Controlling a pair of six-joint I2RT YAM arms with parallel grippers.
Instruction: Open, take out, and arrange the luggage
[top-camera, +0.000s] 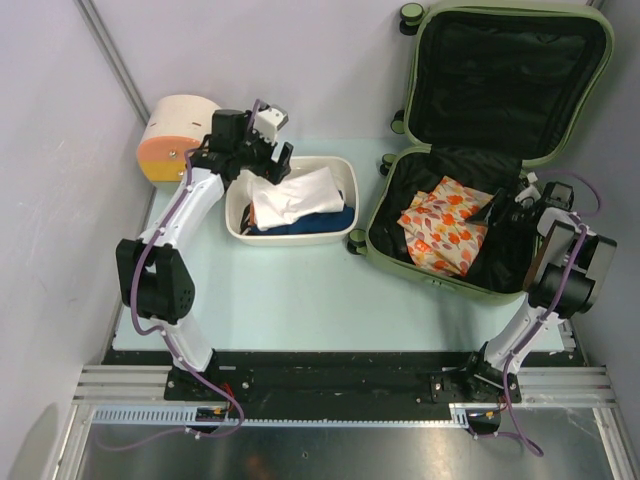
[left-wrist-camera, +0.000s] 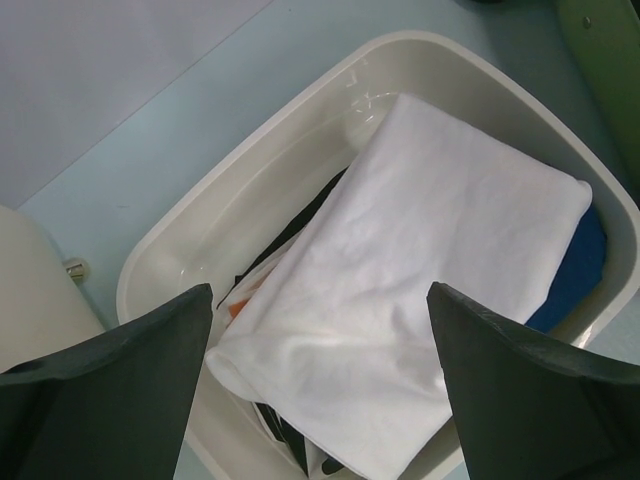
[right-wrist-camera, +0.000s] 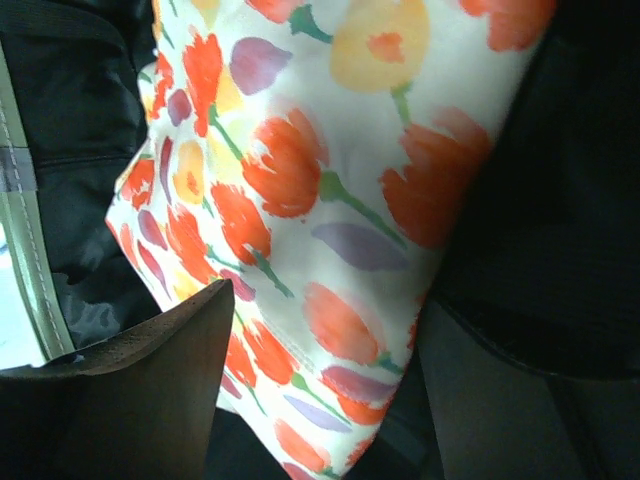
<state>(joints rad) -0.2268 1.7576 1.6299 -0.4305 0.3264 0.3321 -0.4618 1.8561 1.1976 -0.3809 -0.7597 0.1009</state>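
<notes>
Hovering my left pincer (left-wrist-camera: 320, 290), spread apart, over the white cloth (left-wrist-camera: 420, 250) in the tub (left-wrist-camera: 200, 215), I straddle floral cloth (right-wrist-camera: 300, 170) with my right pincer (right-wrist-camera: 325, 300) inside the open luggage (top-camera: 505, 75) at far right, grip unclear.

The luggage (top-camera: 505, 80) is olive green, lined black. The flowered cloth (right-wrist-camera: 330, 200) in it is white with orange-red, yellow and purple blooms on green stems. The tub (left-wrist-camera: 250, 190) is cream-white; its folded cloth (left-wrist-camera: 420, 260) is white, over a blue garment (left-wrist-camera: 580, 270). The fingers (left-wrist-camera: 110, 390) of my left claw (left-wrist-camera: 320, 290) are dark grey.
</notes>
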